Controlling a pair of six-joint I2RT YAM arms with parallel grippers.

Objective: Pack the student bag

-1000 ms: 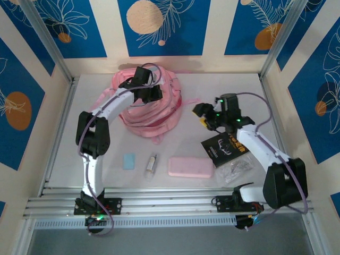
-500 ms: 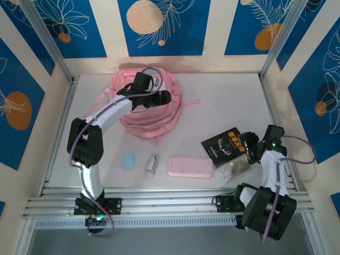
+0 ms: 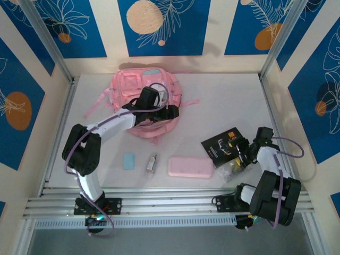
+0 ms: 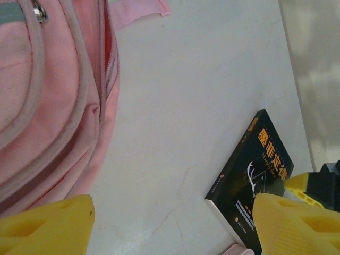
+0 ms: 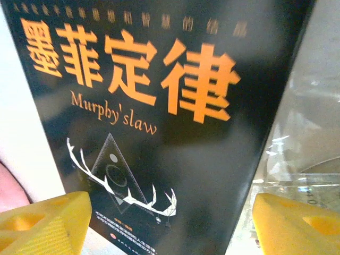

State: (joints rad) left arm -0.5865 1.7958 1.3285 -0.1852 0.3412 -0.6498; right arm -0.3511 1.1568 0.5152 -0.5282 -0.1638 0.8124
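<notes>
The student bag (image 3: 139, 90) lies flat at the back of the table, a soft pink backpack with grey-trimmed zip pockets. My left gripper (image 3: 168, 112) hovers open at its right edge, holding nothing. In the left wrist view the bag (image 4: 48, 106) is at the left and bare table lies between the yellow fingers (image 4: 45, 226). My right gripper (image 3: 240, 152) is open low over a black book (image 3: 222, 145) with orange lettering. In the right wrist view the book (image 5: 159, 106) spans the gap between the open fingertips (image 5: 297, 226).
A flat pink pencil case (image 3: 190, 167), a small white stick-like item (image 3: 152, 163) and a blue eraser (image 3: 129, 161) lie in a row near the front. A clear plastic bag (image 3: 234, 170) sits just in front of the book. Walls close in on both sides.
My left gripper opened, let go of the bag and shifted toward its right edge; the bag settled flat. My right arm swung back from mid-table and came down over the black book.
</notes>
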